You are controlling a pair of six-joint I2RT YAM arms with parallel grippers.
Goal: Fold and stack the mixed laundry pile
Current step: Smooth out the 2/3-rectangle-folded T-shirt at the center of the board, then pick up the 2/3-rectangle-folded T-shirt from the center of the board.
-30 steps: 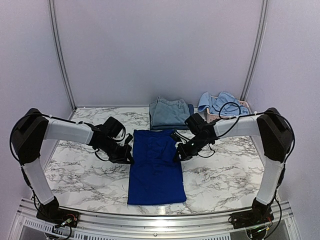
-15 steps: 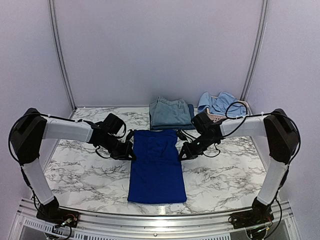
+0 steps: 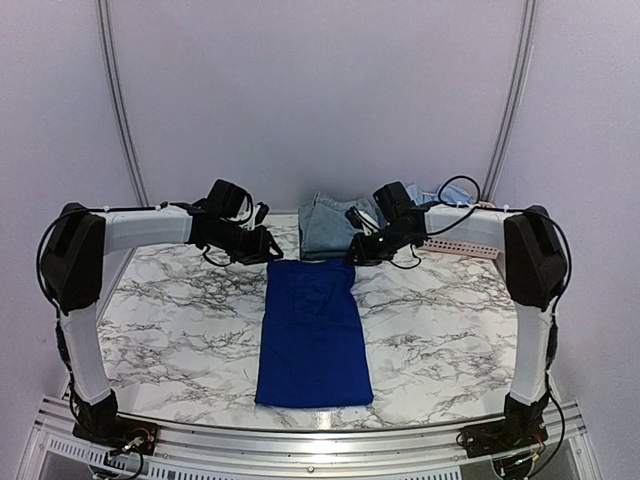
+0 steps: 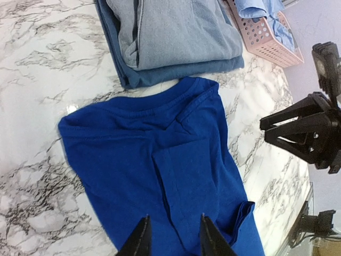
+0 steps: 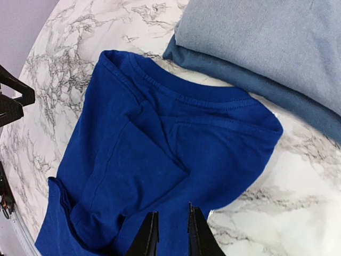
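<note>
Both arms swung from mid-frame toward the upper centre, the left gripper [image 3: 272, 247] and right gripper [image 3: 352, 252] leaving the long side edges of the royal-blue T-shirt [image 3: 312, 330] for its top corners, their jaws apparently having let go and parted slightly.

The royal-blue T-shirt [image 3: 312, 335] lies flat at the centre of the tabletop [image 3: 170, 330], folded into a long narrow strip with its collar toward the far edge. Just beyond the collar, folded faded denim [image 3: 335, 225] rests on a darker blue piece [image 4: 176, 74]. A crumpled light-blue garment [image 4: 278, 28] sits at the far right corner.
</note>
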